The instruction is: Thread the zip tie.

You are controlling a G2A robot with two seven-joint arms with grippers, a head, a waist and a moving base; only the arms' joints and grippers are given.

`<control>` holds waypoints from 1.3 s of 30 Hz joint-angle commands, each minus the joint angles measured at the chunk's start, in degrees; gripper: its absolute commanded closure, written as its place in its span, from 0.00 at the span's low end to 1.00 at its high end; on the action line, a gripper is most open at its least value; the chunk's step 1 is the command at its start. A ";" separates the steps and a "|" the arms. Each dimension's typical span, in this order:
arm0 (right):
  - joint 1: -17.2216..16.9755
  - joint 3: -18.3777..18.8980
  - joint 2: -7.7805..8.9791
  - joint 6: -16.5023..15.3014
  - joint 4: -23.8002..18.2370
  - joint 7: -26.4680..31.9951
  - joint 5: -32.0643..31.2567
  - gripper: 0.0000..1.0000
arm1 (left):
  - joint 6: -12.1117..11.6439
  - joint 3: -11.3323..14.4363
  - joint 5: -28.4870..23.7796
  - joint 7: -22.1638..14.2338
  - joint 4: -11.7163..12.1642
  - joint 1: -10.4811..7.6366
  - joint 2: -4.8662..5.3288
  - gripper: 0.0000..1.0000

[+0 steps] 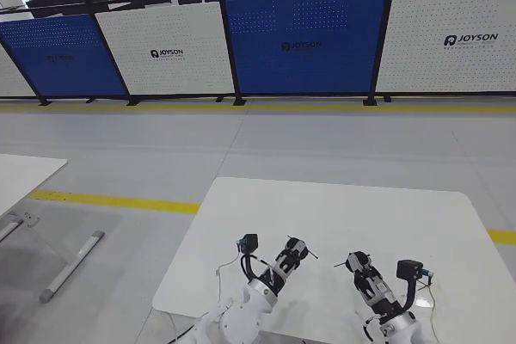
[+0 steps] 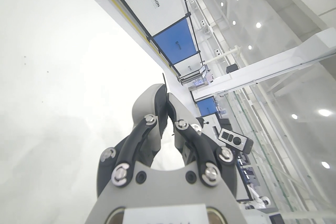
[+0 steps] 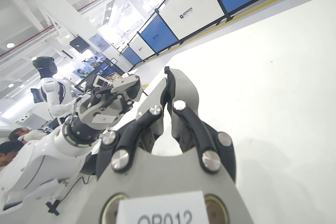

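**Tools.** The left gripper (image 2: 166, 90) is found with its fingers pressed together on the tie (image 2: 164, 78), a thin dark strip that projects just past the tips. The right gripper (image 3: 168, 76) is likewise closed, with a short dark stub at its tips. The stub is judged to be the tie's other end, though it cannot be told whether both belong to one piece.

**Position.** Both grippers are held above the table (image 1: 370, 206), by the middle of its near edge. Their tips are near each other but apart.

**Step in hand, as judged.** Tail and head are to be brought into line before insertion.
- One gripper is best held fixed and the other advanced slowly along the strip's own axis.
- The free length is best left short, so that it does not flex aside.
- Neither grip should be slackened until the tail is seen through the head.

**Orientation.** In the top view the strip is seen lying roughly level, its long axis slanted to the near edge. Its free end points toward the right gripper, and the stub there points back toward the left one. The ends are not yet met.
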 commanded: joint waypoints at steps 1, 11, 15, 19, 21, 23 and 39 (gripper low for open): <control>0.00 0.00 0.00 -0.01 0.00 0.00 0.00 1.00 | -1.38 0.49 1.23 0.83 0.88 -0.02 -0.11 1.00; 0.00 0.00 0.00 -0.01 0.00 0.00 0.00 1.00 | -2.51 0.69 3.22 1.59 1.99 0.06 -0.12 1.00; -0.60 -0.40 -0.44 -2.68 -0.06 -2.85 3.35 1.00 | -2.51 0.69 3.22 1.59 1.99 0.06 -0.12 1.00; -0.54 -2.84 -1.33 -4.14 1.91 -6.09 5.11 1.00 | -2.51 0.69 3.22 1.59 1.99 0.06 -0.12 1.00; -0.25 -3.42 -1.72 -2.41 2.80 -7.57 5.07 1.00 | -2.51 0.69 3.22 1.59 1.99 0.06 -0.12 1.00; -0.25 -3.42 -1.72 -2.41 2.80 -7.57 5.07 1.00 | -2.51 0.69 3.22 1.59 1.99 0.06 -0.12 1.00; -0.25 -3.42 -1.72 -2.41 2.80 -7.57 5.07 1.00 | 1.70 3.89 5.13 7.52 3.25 -1.83 -1.65 1.00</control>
